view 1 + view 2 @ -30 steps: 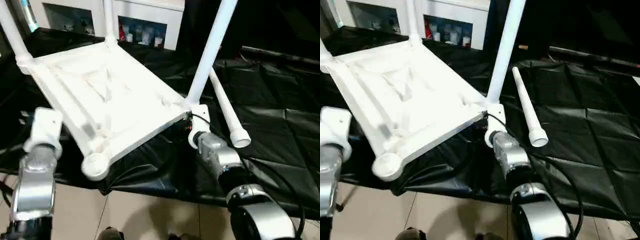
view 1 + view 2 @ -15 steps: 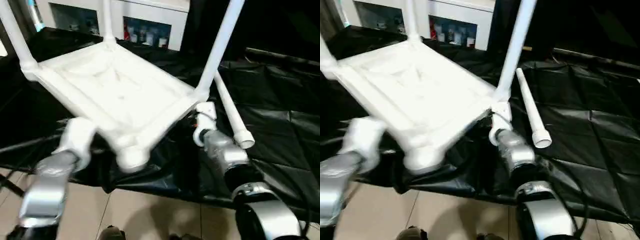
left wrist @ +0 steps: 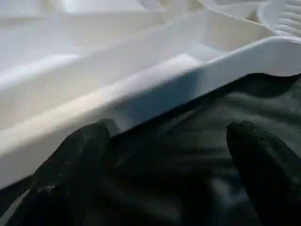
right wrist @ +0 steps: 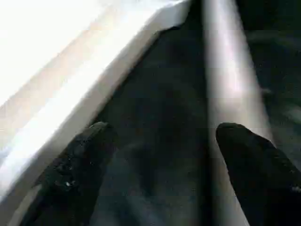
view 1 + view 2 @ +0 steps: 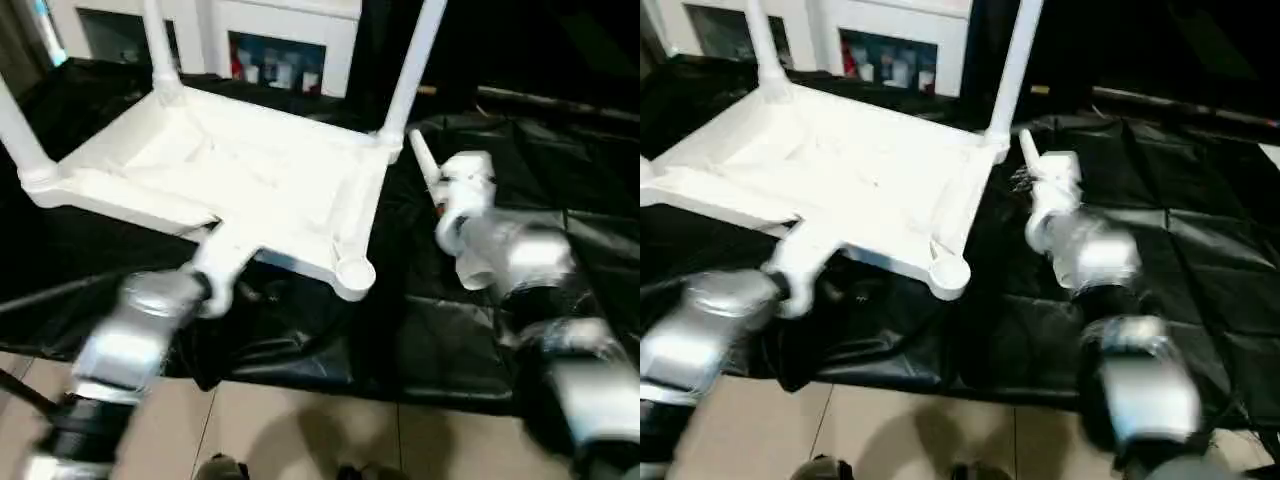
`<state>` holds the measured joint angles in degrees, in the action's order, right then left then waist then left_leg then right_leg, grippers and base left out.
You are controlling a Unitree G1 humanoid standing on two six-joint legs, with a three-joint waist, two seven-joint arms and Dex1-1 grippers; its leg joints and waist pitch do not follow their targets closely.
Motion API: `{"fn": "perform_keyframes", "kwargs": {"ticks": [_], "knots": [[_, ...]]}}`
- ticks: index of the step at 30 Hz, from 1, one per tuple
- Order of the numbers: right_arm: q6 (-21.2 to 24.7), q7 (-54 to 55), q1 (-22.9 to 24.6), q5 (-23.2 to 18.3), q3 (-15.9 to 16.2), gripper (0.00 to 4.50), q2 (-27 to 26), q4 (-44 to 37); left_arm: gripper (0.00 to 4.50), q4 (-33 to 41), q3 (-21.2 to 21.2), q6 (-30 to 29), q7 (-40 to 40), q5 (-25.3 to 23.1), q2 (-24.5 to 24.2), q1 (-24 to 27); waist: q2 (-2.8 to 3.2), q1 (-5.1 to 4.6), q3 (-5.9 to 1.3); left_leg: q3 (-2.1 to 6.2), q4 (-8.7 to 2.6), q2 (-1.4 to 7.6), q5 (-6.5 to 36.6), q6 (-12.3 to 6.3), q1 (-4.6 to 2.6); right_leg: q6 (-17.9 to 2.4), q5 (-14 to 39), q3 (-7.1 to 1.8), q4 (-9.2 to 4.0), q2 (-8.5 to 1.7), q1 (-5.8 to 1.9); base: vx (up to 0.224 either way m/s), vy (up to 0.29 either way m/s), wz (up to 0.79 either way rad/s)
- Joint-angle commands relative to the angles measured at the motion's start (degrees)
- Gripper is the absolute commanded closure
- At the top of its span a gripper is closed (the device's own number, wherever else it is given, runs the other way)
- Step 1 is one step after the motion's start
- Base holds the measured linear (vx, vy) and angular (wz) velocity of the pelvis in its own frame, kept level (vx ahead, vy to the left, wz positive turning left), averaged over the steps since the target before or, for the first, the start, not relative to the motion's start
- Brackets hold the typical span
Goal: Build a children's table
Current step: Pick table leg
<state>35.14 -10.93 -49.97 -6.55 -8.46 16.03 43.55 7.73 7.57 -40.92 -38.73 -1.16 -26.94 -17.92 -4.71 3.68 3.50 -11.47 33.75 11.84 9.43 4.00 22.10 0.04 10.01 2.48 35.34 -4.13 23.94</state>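
The left tool (image 3: 164, 179) has its two black fingers (image 3: 70, 174) spread wide apart with nothing between them; it sits just under the near long edge of the white tabletop (image 5: 250, 180), and between the fingers lies the black sheet (image 3: 188, 155) that covers the work table. In the head views the left arm's white wrist block (image 5: 225, 262) reaches up to that near edge, around its middle.

The right tool (image 4: 164, 174) is likewise spread, fingers (image 4: 80, 165) well apart and gripping nothing. Between them is black sheet; the tabletop's side edge runs past one finger, and the loose leg (image 4: 228, 94) lies along the sheet by the other finger. From the head, the right arm's wrist block (image 5: 462, 185) hovers over the sheet beside the tabletop's right side, above the loose leg (image 5: 423, 160).

The children's table lies upside down on the black sheet, ribbed underside up, ahead of both tools. Three legs stand upright in its corner sockets: far left (image 5: 158, 45), far right (image 5: 410, 65) and near left (image 5: 18, 135). The near right socket (image 5: 353, 273) is empty.

Beyond the table stands a white cabinet (image 5: 270, 40) with glass doors. The bare tiled floor (image 5: 300, 430) lies nearest the robot.
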Motion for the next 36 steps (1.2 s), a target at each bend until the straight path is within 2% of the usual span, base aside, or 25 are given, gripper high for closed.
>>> {"fn": "perform_keyframes", "kwargs": {"ticks": [1,2,4,5,8,9,11,12,14,15,16,20,25,27,30,31,36], "knots": [[2.63,0.13,-2.08,-0.26,-0.91,0.27,1.24,3.1,0.0,2.08,-0.68,0.69,-4.04,2.64,-0.81,-1.12,-0.1,0.32,-4.07,0.34,-3.49,0.81,9.54,2.06,-1.37,-9.37,7.6,-1.89,-3.24,-2.62,-2.58,0.0,0.0,0.0],[2.55,-0.2,-3.48,0.32,-0.59,0.27,2.29,5.43,0.0,2.85,-1.32,0.8,-6.43,4.67,-1.4,-1.59,0.2,0.33,-4.05,0.43,-3.46,0.77,9.7,2.16,-1.4,-9.46,8.32,-1.89,-3.1,-2.73,-2.48,0.0,0.0,0.0],[1.59,-0.64,-5.06,0.78,-0.47,0.07,3.4,8.23,0.0,3.73,-2.05,0.22,-8.99,7.09,-1.97,-2.24,0.18,0.39,-4.13,0.39,-3.45,0.85,10.62,2.73,-1.58,-9.85,9.82,-1.81,-3.22,-2.84,-2.26,0.0,0.0,0.0],[1.44,-1.09,-5.68,0.98,-0.28,0.07,3.78,9.32,0.0,3.75,-1.96,0.44,-9.95,7.53,-2.33,-2.62,-0.17,0.29,-3.99,0.37,-3.45,0.9,11.0,3.07,-1.42,-9.72,8.82,-1.81,-3.18,-2.68,-2.29,0.0,0.0,0.0],[1.27,-2.51,-7.34,1.82,0.79,0.07,4.83,12.7,0.0,4.28,-1.66,-0.01,-12.31,9.53,-3.41,-3.82,-0.13,0.34,-4.16,0.38,-3.33,0.86,10.85,3.04,-1.42,-9.72,8.93,-1.83,-3.03,-2.82,-2.38,0.0,0.0,0.0],[1.32,-3.99,-8.74,2.68,1.9,0.07,5.53,15.85,0.0,4.71,-1.36,0.36,-14.16,11.21,-4.07,-4.85,0.14,0.36,-4.18,0.42,-3.29,0.82,10.23,3.15,-1.3,-10.03,8.11,-1.82,-2.85,-2.8,-2.47,0.0,0.0,0.0],[0.36,-5.21,-9.88,3.99,2.66,0.07,5.89,19.52,0.0,5.33,-1.18,-0.31,-17.13,13.57,-4.11,-6.19,0.18,0.52,-4.15,0.3,-3.21,0.82,9.95,3.2,-1.33,-10.47,6.85,-1.89,-2.82,-2.71,-2.49,0.0,0.0,0.0],[0.36,-5.21,-9.88,3.99,2.66,0.07,5.89,19.52,0.0,5.33,-1.18,-0.31,-17.13,13.57,-4.11,-6.19,0.36,0.6,-4.17,0.32,-3.16,0.79,9.92,3.34,-1.35,-10.68,6.9,-1.88,-2.74,-2.78,-2.46,0.0,0.0,0.0],[-0.83,-4.88,-10.91,4.53,2.59,0.07,6.08,23.64,0.0,5.37,-0.37,-0.93,-19.29,15.13,-4.26,-7.45,0.22,0.78,-4.13,0.29,-3.17,0.82,10.75,3.82,-1.32,-10.84,7.73,-1.91,-2.78,-2.79,-2.49,0.0,0.0,0.0],[-1.18,-4.27,-11.1,4.83,2.6,0.07,6.07,24.85,0.0,5.4,-0.08,-1.1,-19.79,15.35,-4.49,-7.84,0.53,0.88,-4.18,0.38,-3.15,0.86,10.9,4.03,-1.38,-10.97,7.68,-1.91,-2.64,-2.89,-2.47,0.0,0.0,0.0],[-1.47,-3.73,-11.32,4.61,2.22,0.07,6.02,26.0,0.0,5.43,0.17,-1.4,-20.15,15.67,-4.68,-8.29,0.47,0.9,-4.13,0.35,-3.18,0.85,11.16,4.11,-1.37,-10.95,7.71,-1.92,-2.76,-2.81,-2.45,0.0,0.0,0.0],[-2.12,-4.17,-11.8,4.66,2.25,0.07,5.62,28.94,0.0,6.59,0.82,-2.8,-21.36,16.84,-6.5,-8.56,0.36,1.1,-4.1,0.5,-3.18,0.87,12.3,4.51,-1.18,-10.5,9.01,-1.89,-2.72,-2.94,-2.6,0.0,0.0,0.0],[-2.52,-3.97,-12.26,5.17,1.54,0.07,5.87,31.68,0.0,9.04,0.84,-5.32,-23.15,18.55,-9.13,-8.31,0.85,1.56,-3.92,0.69,-3.29,0.96,14.8,5.25,-1.43,-10.46,11.68,-1.85,-2.83,-2.96,-2.31,0.0,0.0,0.0],[-2.44,-4.31,-12.27,5.5,1.67,0.07,6.26,32.49,0.0,9.99,0.81,-6.13,-23.96,18.98,-10.46,-8.23,0.74,1.66,-3.9,0.73,-3.29,0.96,15.37,5.55,-1.41,-10.48,12.16,-1.81,-2.79,-2.96,-2.28,0.0,0.0,0.0],[-2.26,-5.15,-12.29,5.8,1.9,0.07,6.61,33.18,0.0,10.99,0.56,-7.03,-24.33,19.34,-11.81,-8.16,0.91,1.76,-3.85,0.8,-3.34,0.96,15.92,5.8,-1.46,-10.35,12.36,-1.78,-2.78,-2.92,-2.21,0.0,0.0,0.0],[-2.1,-5.56,-12.28,6.05,2.05,0.22,6.67,33.55,0.0,11.97,0.22,-7.78,-24.31,20.11,-12.63,-7.82,1.18,1.81,-3.7,0.82,-3.37,0.92,16.21,5.96,-1.44,-10.46,12.36,-1.81,-2.78,-2.94,-2.11,0.0,0.0,0.0],[-1.86,-6.28,-12.2,7.67,3.03,0.66,7.0,34.28,0.0,14.47,-0.04,-10.01,-24.45,21.55,-14.3,-7.1,1.12,1.82,-3.17,0.86,-3.52,0.86,16.16,5.81,-1.24,-10.57,12.45,-1.82,-2.78,-2.89,-2.12,0.0,0.0,0.0]]}}
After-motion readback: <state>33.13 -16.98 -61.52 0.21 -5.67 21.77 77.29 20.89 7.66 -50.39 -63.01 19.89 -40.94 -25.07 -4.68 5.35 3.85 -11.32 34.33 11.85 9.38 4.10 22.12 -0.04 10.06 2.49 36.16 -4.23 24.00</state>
